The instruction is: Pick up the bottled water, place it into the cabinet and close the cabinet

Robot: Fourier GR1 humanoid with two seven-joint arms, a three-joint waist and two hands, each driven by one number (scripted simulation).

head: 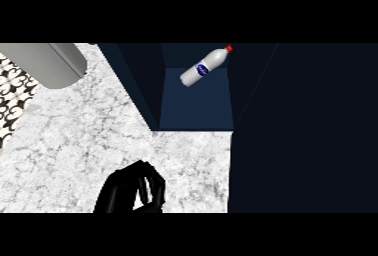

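We look down on a white marble-patterned counter top with grey veining (pixel 81 135), which fills the left and middle of the view. At its upper left corner we see a smooth grey cylindrical object (pixel 55 62) lying at a slant, cut off by the view's top edge. Just beside it, along the left edge, we see a strip of black-and-white ornamental patterned surface (pixel 13 95) bordering the counter.

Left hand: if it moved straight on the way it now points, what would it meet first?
The left hand would probably meet the cabinet's left wall first, after crossing the counter; depth is unclear.
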